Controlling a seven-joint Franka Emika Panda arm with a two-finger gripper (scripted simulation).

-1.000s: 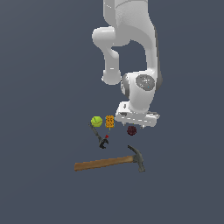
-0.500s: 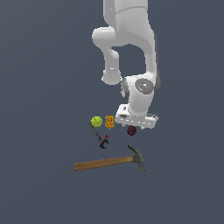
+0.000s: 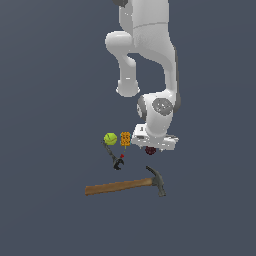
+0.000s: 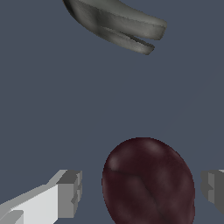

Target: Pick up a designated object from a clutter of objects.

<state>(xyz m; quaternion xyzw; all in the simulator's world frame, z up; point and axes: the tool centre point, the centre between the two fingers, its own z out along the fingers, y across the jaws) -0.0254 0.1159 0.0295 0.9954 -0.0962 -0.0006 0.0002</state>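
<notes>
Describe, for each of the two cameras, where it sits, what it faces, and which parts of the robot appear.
Exterior view: off the arm, facing the white arm and the clutter: hammer, yellow-green ball.
Wrist view: on the wrist, looking past two fingers at the maroon ball.
Shared: maroon ball and the hammer's head.

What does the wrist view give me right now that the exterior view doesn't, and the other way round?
Only the wrist view shows the hand open, one finger on each side of the maroon ball, gaps visible on both sides.

Only the exterior view shows the arm above and the rest of the clutter: yellow-green ball, orange block, black clamp and the hammer's wooden handle.

Both show the maroon ball and the hammer's claw head, though in the exterior view the ball is partly hidden under the hand.
</notes>
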